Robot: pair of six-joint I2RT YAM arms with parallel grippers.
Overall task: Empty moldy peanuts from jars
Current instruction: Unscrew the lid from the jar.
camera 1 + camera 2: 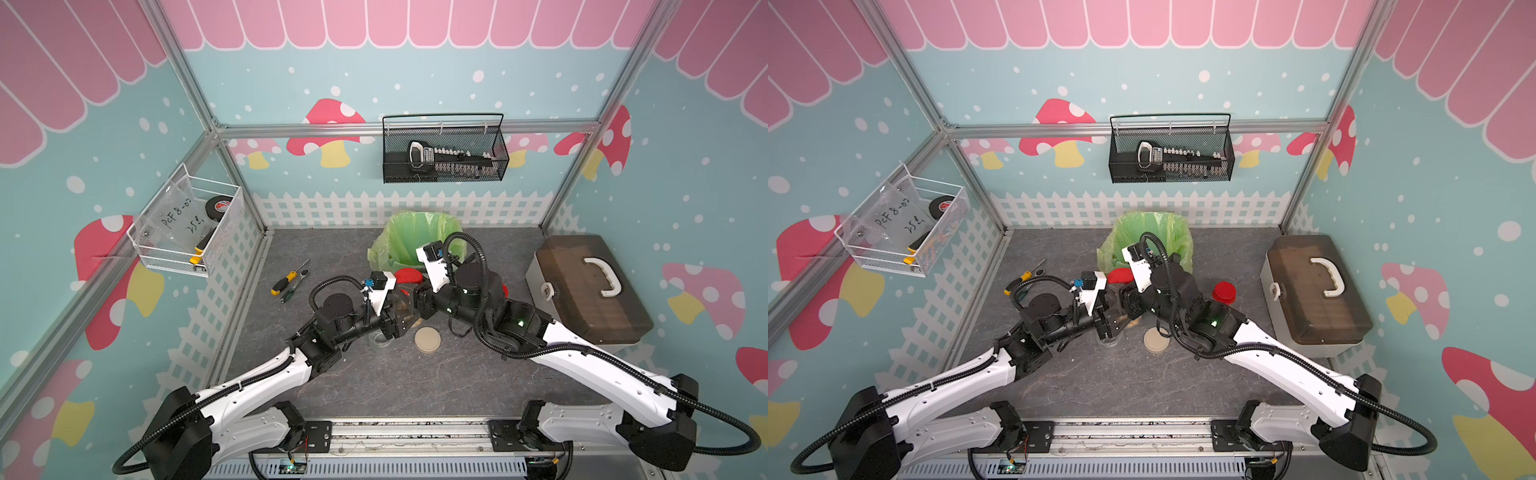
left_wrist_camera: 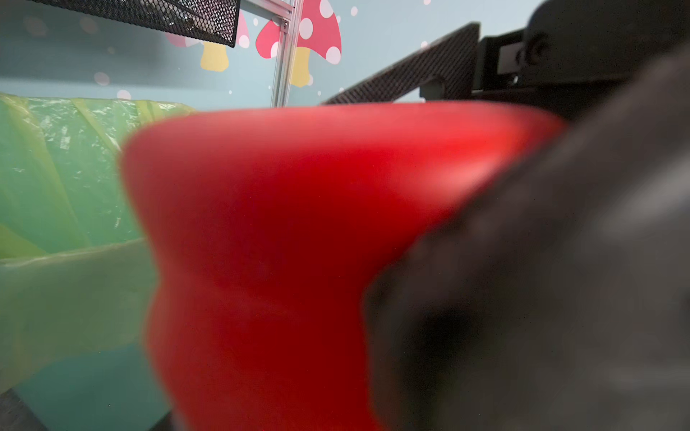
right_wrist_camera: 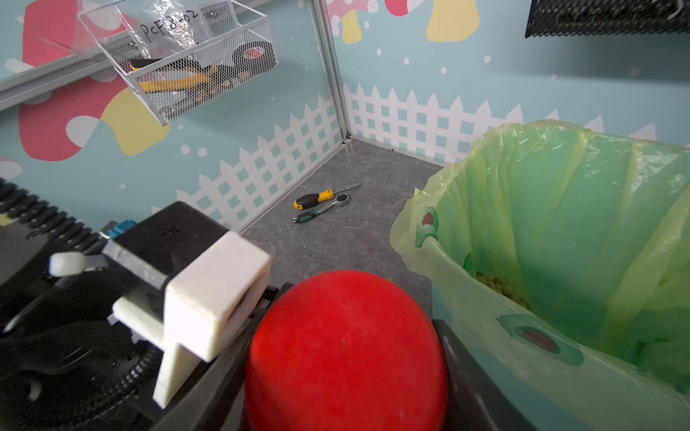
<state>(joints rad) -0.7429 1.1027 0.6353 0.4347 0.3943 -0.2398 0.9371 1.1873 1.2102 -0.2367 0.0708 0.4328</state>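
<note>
Left pincer [image 1: 399,316]: closed on the body of the held jar [image 1: 1127,321], below the lid. Judged to be there as an anchor, so the glass cannot turn.
Right pincer [image 3: 351,321]: comes in from the opposite side, jaws closed against both sides of the red lid [image 3: 347,358]. Grip sits on the lid only, which suits unscrewing.
Held jar: mid-counter, between the two arms and just beside the bin [image 3: 560,377]. Lid on. Cannot tell whether its base rests on the counter [image 1: 415,386].
Peanuts: tan mass visible through the held jar's glass in a top view. More peanuts [image 3: 502,290] lie at the bottom of the green bag [image 3: 560,205].
Empty jar [image 1: 380,341]: clear, open, nearer the arm bases, partly under the left arm. Its beige lid [image 1: 428,340] lies flat just beside it. Looks done and parked out of the pouring path.
Third jar [image 1: 1224,292]: red-lidded, on the right arm's side, near the bin. Apparently waiting its turn.
Step in hand: lid removal on the second jar, judged. One of three emptied.
Risk: a weak hold on the body lets the jar spin with its lid.
Left wrist view: red lid fills the middle, blurred. No detail.
</note>
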